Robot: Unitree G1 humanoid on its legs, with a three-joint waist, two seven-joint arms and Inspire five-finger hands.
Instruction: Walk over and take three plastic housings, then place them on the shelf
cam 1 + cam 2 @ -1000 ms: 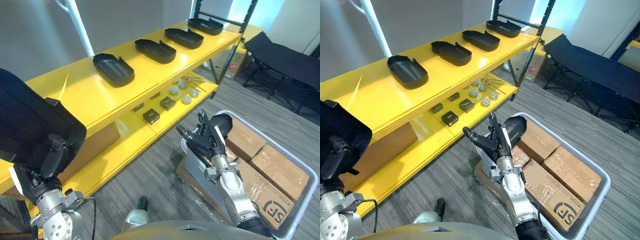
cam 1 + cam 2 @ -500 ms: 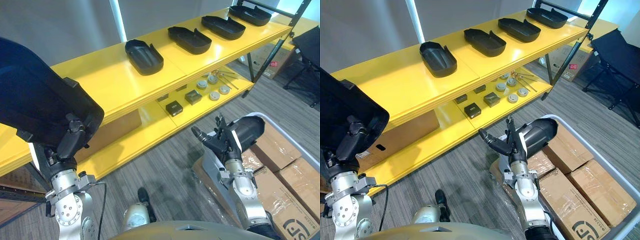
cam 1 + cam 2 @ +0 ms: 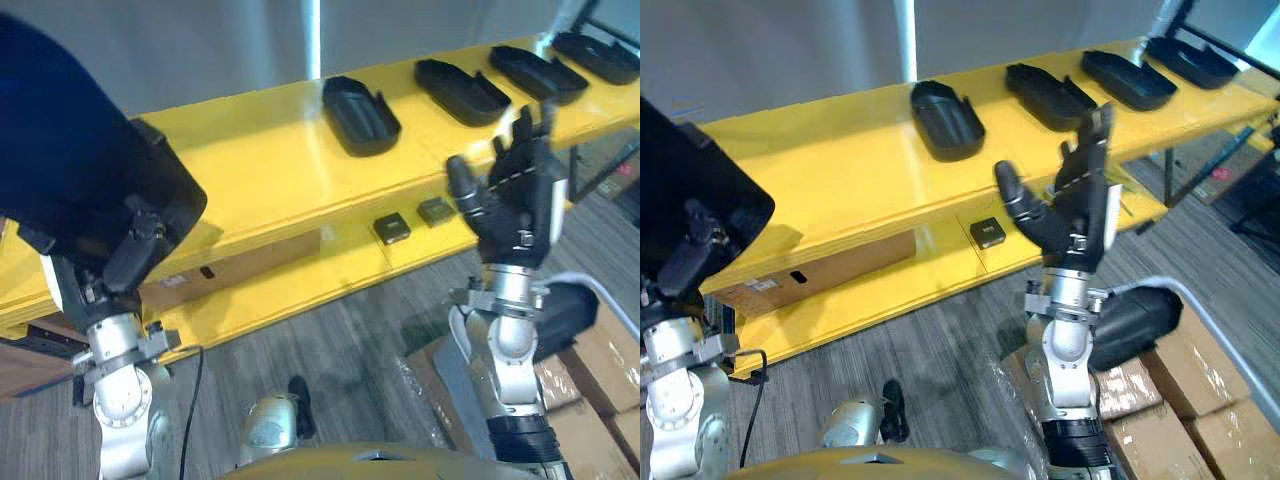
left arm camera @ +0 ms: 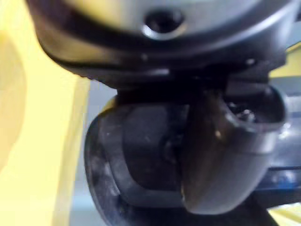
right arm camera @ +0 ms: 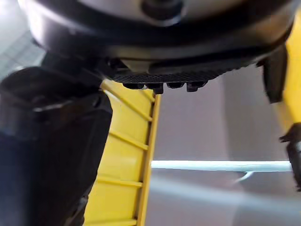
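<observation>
Near left: left hand [image 3: 120, 268] pinches plastic housing [image 3: 80, 170] by its rim, likely light, stiff, slick; right hand [image 3: 512, 205] upright, fingers spread.

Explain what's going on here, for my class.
The robot's left hand grips a large black plastic housing by the yellow shelf. Its right hand is up before the shelf, fingers straight, holding nothing. Four housings lie in a row on the top board.

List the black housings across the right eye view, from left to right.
held housing → first shelf housing → second shelf housing → third shelf housing → fourth shelf housing
</observation>
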